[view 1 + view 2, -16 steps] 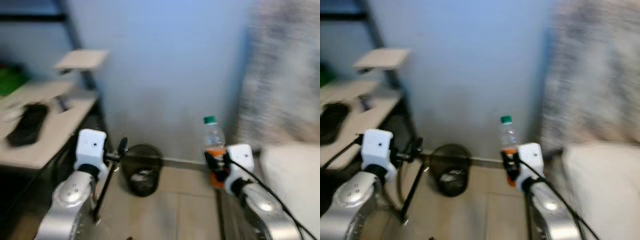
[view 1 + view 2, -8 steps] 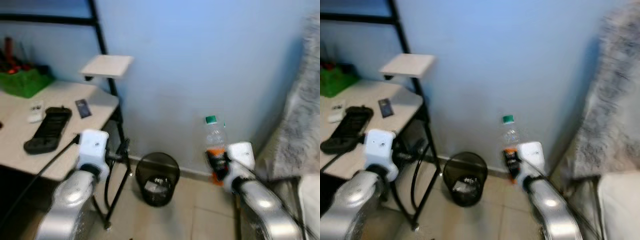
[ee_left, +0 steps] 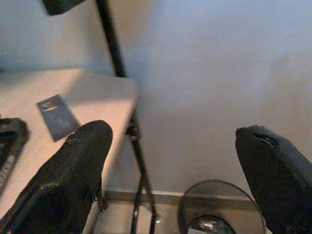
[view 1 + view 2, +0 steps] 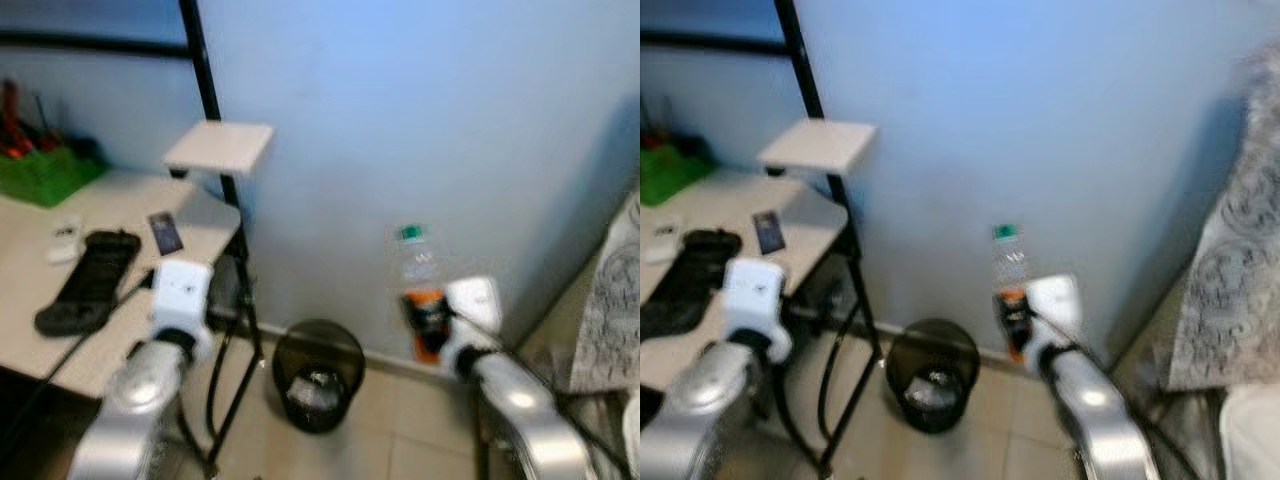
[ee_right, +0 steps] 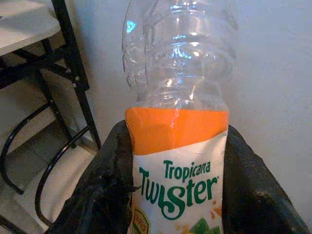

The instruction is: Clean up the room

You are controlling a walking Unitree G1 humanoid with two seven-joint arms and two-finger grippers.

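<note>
Fingers (image 5: 105,195) around Tropicana bottle (image 5: 178,141)

Head pair: high, facing forward and down at wall, bin (image 4: 317,375) and desk (image 4: 110,262) corner, mid-range, slightly blurred. Left wrist: along open fingers (image 3: 73,170), sharing desk and bin. Right wrist: very close on bottle (image 5: 178,122), sharing wall, desk leg.
</note>
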